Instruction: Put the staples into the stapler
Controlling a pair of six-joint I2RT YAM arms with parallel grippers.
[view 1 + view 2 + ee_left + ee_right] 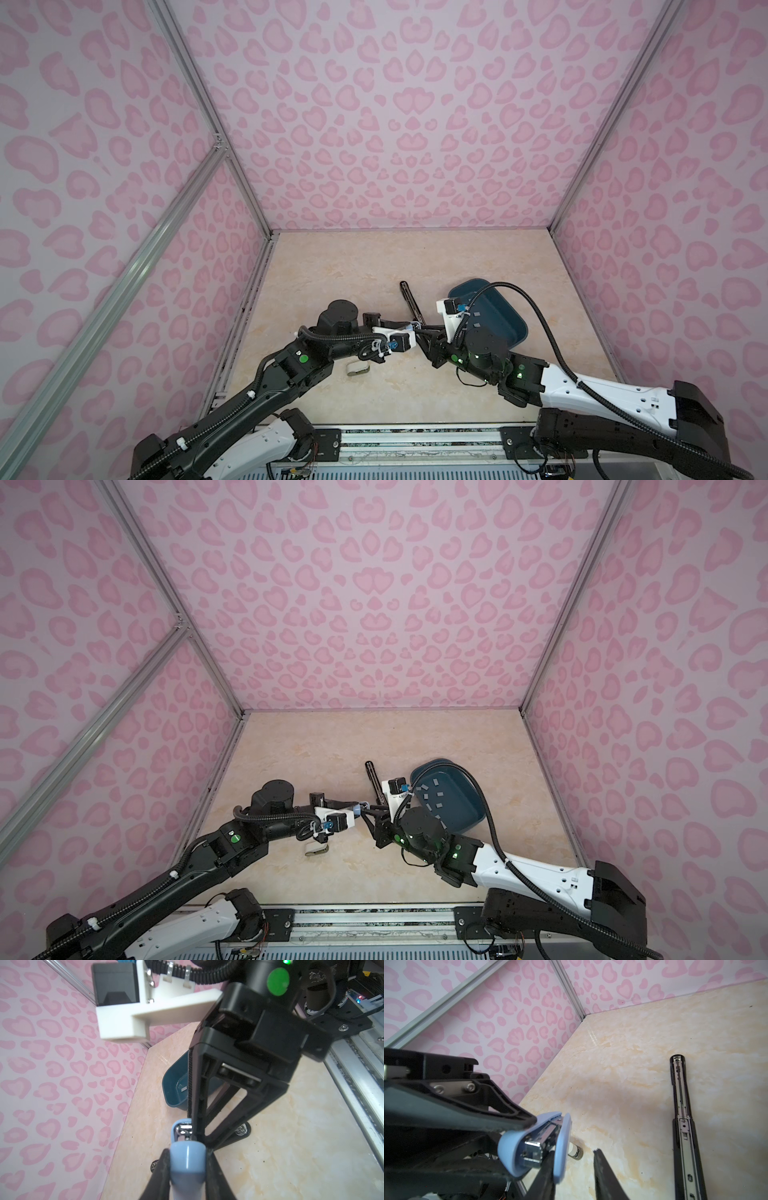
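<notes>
My left gripper [187, 1153] is shut on a small light-blue stapler [187, 1169], held above the table in both top views [410, 328]. The stapler [508, 1151] is hinged open and its metal magazine shows. My right gripper [572, 1155] meets it from the right [370, 811]. One of its fingers [547, 1169] sits between the magazine and the stapler's blue flap. The other finger stands apart with a clear gap, so this gripper is open. The staples [434, 790] lie as pale strips in a teal tray [465, 812] behind the right arm.
A long black stapler [411, 303] lies opened flat on the table just behind the grippers [683, 1126]. A small beige stapler [357, 368] lies near the left arm. Pink patterned walls close in three sides of the table, and a metal rail runs along the front.
</notes>
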